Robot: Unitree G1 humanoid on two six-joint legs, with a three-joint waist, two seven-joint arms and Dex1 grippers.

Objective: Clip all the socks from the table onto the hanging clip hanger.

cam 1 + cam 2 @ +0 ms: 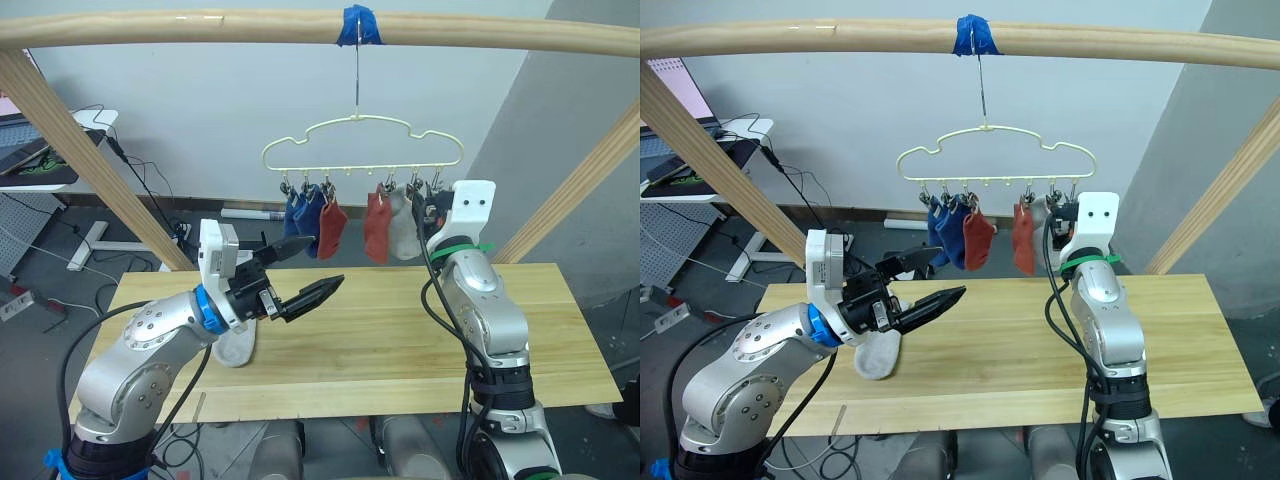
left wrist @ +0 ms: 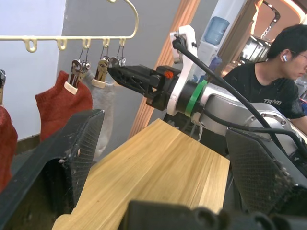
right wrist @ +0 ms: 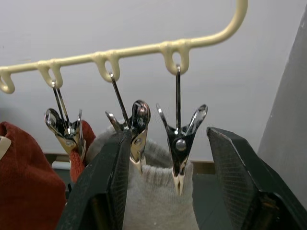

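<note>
Socks on the pale yellow clip hanger (image 1: 362, 150) under a wooden beam (image 1: 150, 28): two blue socks (image 1: 300, 218), then two rust red socks (image 1: 378, 227), then one light grey sock (image 1: 403, 226) at the right end; a second grey sock (image 1: 878, 354) lying flat on the wooden table (image 1: 540, 330) near its left end. Left gripper (image 1: 302, 272) raised above that grey sock on the table, fingers spread, holding nothing. Right gripper (image 3: 168, 179) lifted to the hanger's right end, fingers apart on either side of the last metal clip (image 3: 179, 143), with the hung grey sock just behind it.
</note>
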